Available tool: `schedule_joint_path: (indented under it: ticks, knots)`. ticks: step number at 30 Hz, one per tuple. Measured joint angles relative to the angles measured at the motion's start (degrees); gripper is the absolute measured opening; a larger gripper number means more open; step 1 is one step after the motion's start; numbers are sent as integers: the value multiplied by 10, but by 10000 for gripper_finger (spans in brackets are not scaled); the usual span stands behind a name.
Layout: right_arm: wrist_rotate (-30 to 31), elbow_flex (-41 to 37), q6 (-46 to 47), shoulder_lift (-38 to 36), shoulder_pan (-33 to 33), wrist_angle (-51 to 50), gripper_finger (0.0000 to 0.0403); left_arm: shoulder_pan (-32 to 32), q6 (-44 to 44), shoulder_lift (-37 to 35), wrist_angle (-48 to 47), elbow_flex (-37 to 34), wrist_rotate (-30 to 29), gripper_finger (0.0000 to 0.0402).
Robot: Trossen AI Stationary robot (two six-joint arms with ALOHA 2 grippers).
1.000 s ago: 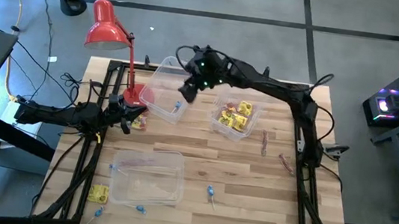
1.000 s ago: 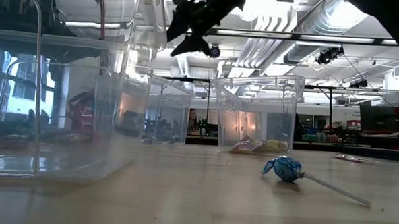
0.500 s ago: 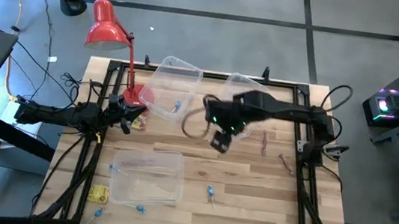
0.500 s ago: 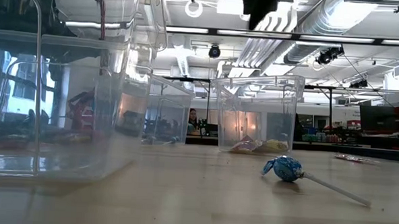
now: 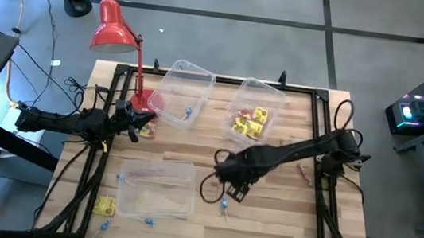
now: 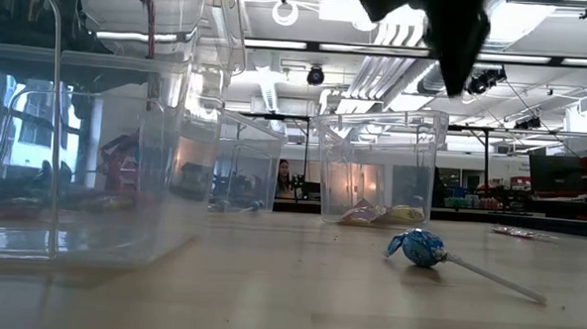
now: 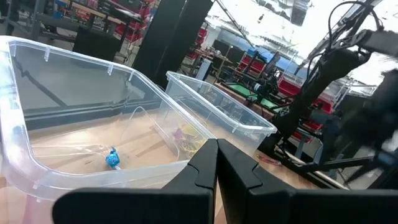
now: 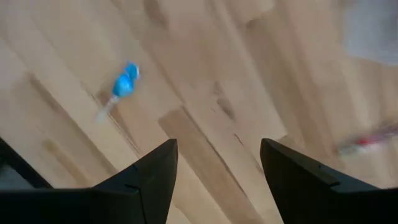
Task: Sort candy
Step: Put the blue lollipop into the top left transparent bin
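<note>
Just beneath the right gripper point(image 5: 236, 192), on bare wood, lies a blue-wrapped lollipop point(image 5: 224, 205); the jaws stand released, empty, poised above the table point(image 5: 264, 221) near its middle. Left gripper point(image 5: 133, 124) is clenched on nothing visible, parked far off at the table's left edge beside the red lamp point(image 5: 114, 28).

Step in hand, as judged: reach for the blue piece. To do it well, lower straight down with the fingers point(image 8: 146, 180) straddling the round head, not the thin stick, which would likely pivot or slip. Turn the wrist so the jaws close across the head's width; the crinkly wrapper should give a little, so a gentle squeeze ought to do.

Materials:
- Lollipop in the low view point(image 6: 416, 247): crumpled glossy blue foil ball, slim pale stick lying flat on the planks.
- Yellow packets point(image 5: 248, 122): squarish, piled in a clear bin point(image 5: 275, 96) well beyond the gripper.
- Red-pink sticks point(image 5: 281, 151): slim, loose on wood beside the arm.
- More blue pieces point(image 5: 149, 222) and a yellow packet point(image 5: 104, 204) lie well off to the gripper's side, around the nearest clear bin point(image 5: 182, 168).
- Bins: thin, rigid, transparent plastic, rounded corners.
</note>
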Motion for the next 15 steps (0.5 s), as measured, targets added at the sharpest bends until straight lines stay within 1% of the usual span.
schedule_joint_path:
  ticks: [3, 7, 15]
  knots:
    - [-20, -69, -41, 0, 7, 89, 225, 0, 0, 0, 0, 0, 0, 0]
    - [-20, -140, -52, 0, 7, 197, 225, 0, 0, 0, 0, 0, 0, 0]
    - [6, -218, 68, 0, 13, 361, 225, 0, 0, 0, 0, 0, 0, 0]
